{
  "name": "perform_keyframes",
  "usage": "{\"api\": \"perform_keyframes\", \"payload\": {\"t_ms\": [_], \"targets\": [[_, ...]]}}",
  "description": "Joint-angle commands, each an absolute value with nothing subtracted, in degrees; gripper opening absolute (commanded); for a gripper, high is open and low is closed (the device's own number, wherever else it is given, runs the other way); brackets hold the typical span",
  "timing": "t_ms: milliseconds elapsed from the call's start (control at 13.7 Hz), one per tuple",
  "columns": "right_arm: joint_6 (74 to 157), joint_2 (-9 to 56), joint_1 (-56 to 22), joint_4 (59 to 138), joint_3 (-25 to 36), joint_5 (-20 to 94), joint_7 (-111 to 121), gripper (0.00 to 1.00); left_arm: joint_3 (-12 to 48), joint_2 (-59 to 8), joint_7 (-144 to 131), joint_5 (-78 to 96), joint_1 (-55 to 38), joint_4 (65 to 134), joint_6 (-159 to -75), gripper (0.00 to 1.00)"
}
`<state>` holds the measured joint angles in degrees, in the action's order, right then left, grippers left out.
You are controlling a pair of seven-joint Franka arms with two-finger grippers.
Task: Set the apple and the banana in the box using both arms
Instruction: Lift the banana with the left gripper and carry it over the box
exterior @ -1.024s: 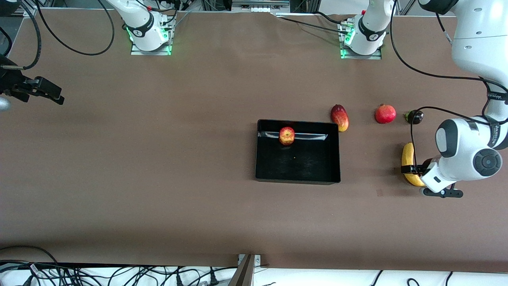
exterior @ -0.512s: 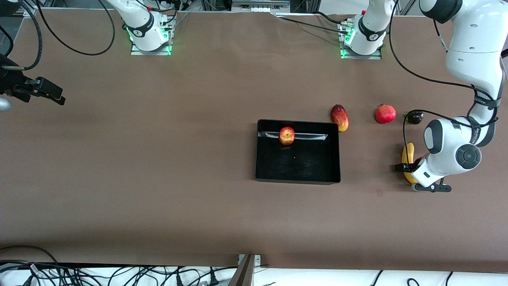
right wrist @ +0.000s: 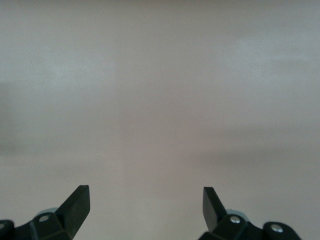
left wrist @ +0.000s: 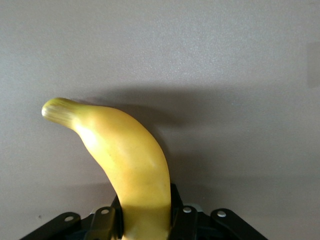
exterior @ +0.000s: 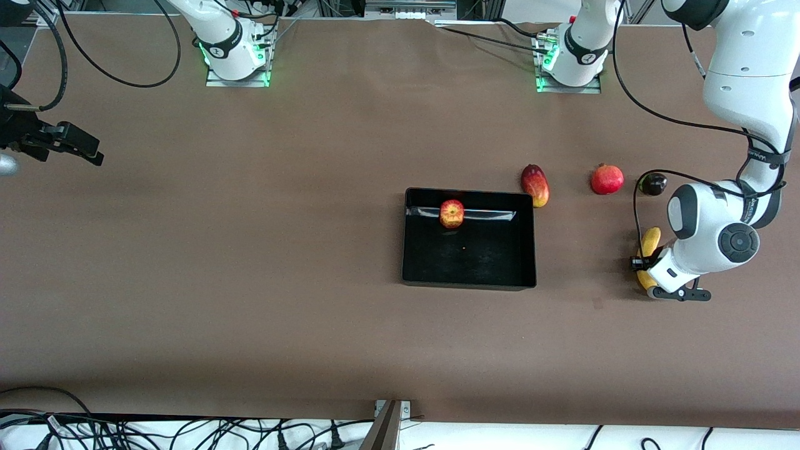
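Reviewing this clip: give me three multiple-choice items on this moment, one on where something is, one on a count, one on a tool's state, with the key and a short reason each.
1. Where is the apple?
A. In the box
B. On the table beside the mango
C. In the right tool

2. How many fruits lie on the table outside the box, besides the banana?
A. One
B. Three
C. Five

3. What is the left tool doing?
A. Open above the box
B. Shut on the banana
C. Shut on the pomegranate

Key: 1 A, the apple sits inside the black box by the wall nearest the robots' bases. 2 B, the mango, the pomegranate and a small dark fruit lie in a row. 3 B, the left wrist view shows the fingers clamped on the banana; the right tool waits open.
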<state>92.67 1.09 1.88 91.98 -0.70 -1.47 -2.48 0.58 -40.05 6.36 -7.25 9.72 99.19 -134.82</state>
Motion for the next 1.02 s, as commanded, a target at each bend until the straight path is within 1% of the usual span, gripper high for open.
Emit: {"api": "perform_keyframes", "payload": {"t_ms": [0,220,293,366,659,805,951], "targets": [[91.76,1.76,1.93,90.53,-0.88,-0.88,-3.34,1.00,0.53,-36.23,7.21,-8.79,9.23,101.43,-131.42,0.00],[91.76,1.76,1.93,90.53,-0.88,-0.88,-3.34,1.00,0.53,-29.12,2.93,-7.22,4.24,100.99,-118.97,0.00],[91.84,1.76,1.93,90.53,-0.88,-0.88,-3.34,1.00,0.61,-27.18,-0.14,-5.81,2.13,100.90,-115.70,0.00],[91.93,1.76,1.93,90.53,-0.88,-0.88,-3.34,1.00,0.70,-25.42,-3.39,-3.71,-0.50,100.90,-114.19,0.00],[91.93,1.76,1.93,90.53,-0.88,-0.88,-3.25,1.00,1.49,-21.27,-17.29,2.36,-7.55,100.72,-113.82,0.00],[91.85,1.76,1.93,90.53,-0.88,-0.88,-3.25,1.00,2.63,-20.92,-22.56,3.78,-9.40,100.64,-114.87,0.00],[91.76,1.76,1.93,90.53,-0.88,-0.88,-3.25,1.00,2.72,-22.40,-28.44,3.78,-12.29,100.63,-118.02,0.00]]}}
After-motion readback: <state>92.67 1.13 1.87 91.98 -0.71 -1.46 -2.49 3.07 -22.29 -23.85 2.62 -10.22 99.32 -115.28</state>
